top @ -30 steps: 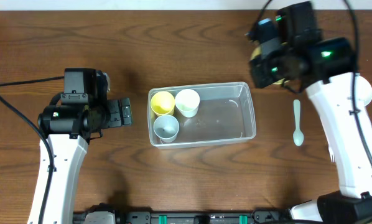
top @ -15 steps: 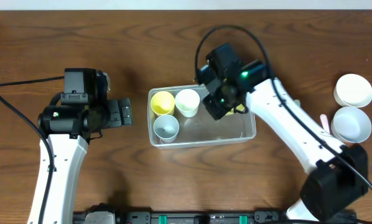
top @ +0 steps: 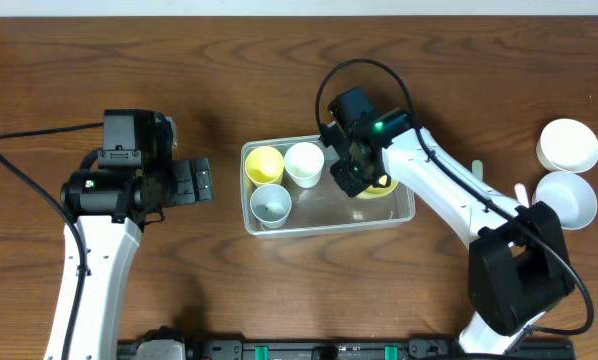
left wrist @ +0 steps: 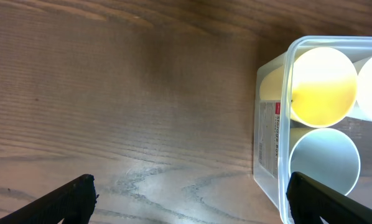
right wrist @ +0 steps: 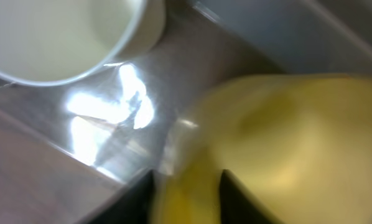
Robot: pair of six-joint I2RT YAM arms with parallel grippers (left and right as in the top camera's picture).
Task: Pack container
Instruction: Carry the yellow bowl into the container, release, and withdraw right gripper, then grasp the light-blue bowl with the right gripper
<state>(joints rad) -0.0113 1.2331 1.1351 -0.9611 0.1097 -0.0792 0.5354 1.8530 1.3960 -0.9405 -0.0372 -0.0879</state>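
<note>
The clear plastic container (top: 329, 227) sits mid-table and holds a yellow cup (top: 262, 163), a white cup (top: 304, 163) and a pale blue cup (top: 270, 204) at its left end. My right gripper (top: 355, 176) is inside the container, opening at the rim of a yellow bowl (top: 381, 187). In the right wrist view the fingers (right wrist: 186, 186) are letting go of the blurred yellow bowl (right wrist: 285, 137) beside the white cup (right wrist: 61, 37). My left gripper (top: 201, 181) is open and empty just left of the container. In the left wrist view its fingers (left wrist: 189, 196) face the container's end (left wrist: 270, 137).
Two white bowls (top: 568, 144) (top: 565, 198) stand at the far right. A pale green spoon (top: 476, 170) and a pink utensil (top: 520, 190) lie between them and the container, partly hidden by my right arm.
My right arm swung from the back right over to the container with the yellow bowl and lowered it inside. The container shifted slightly right. The left arm has not moved.
</note>
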